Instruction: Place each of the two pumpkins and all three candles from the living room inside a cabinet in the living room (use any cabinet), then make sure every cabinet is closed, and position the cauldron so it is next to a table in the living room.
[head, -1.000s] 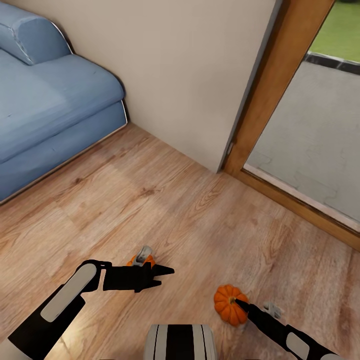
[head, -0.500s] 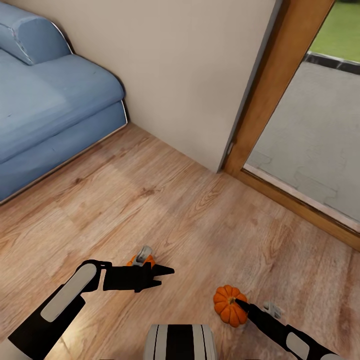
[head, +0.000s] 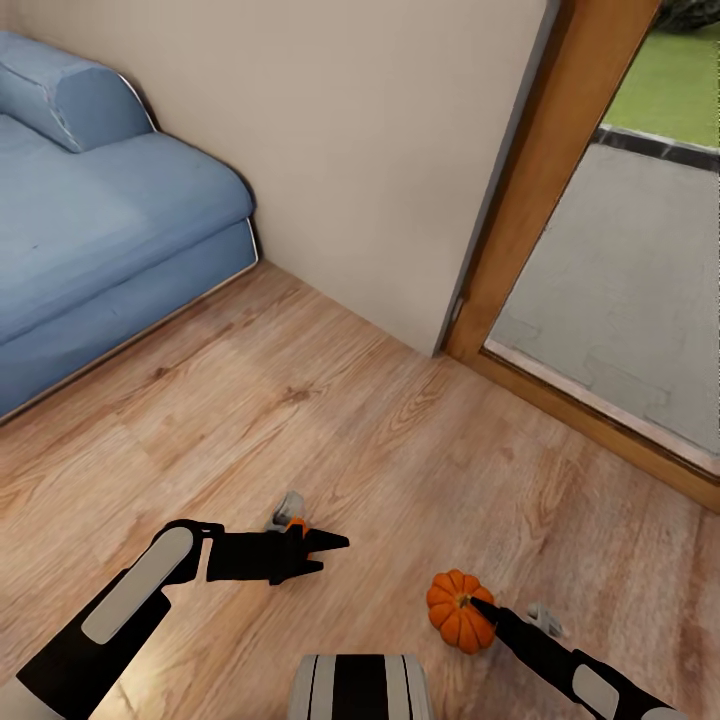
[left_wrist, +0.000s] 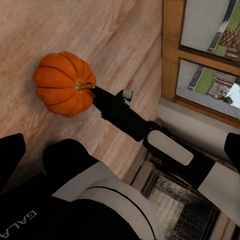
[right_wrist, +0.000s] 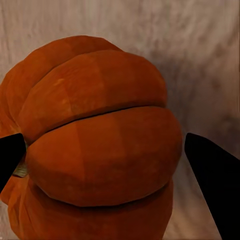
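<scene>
An orange pumpkin (head: 458, 612) sits low at the wood floor (head: 400, 440) in front of me, on the right. My right gripper (head: 478, 606) reaches over its stem from the right. In the right wrist view the pumpkin (right_wrist: 100, 140) spans the gap between the two black fingertips (right_wrist: 212, 177), which press in at its sides. The left wrist view looks across at that pumpkin (left_wrist: 62, 84) and the right arm. My left gripper (head: 330, 553) hovers open to the left with nothing between its fingers. A scrap of orange (head: 297, 523) peeks out behind it, mostly hidden.
A blue sofa (head: 90, 230) stands at the left against a beige wall (head: 380, 150). A wooden door frame (head: 540, 190) and glass door open onto grey paving at the right. My trunk (head: 360, 688) is at the bottom centre.
The head view has tilted up a little, so the whole picture shifted. The pumpkin stays at the right fingertips. Less orange shows behind the left gripper than before.
</scene>
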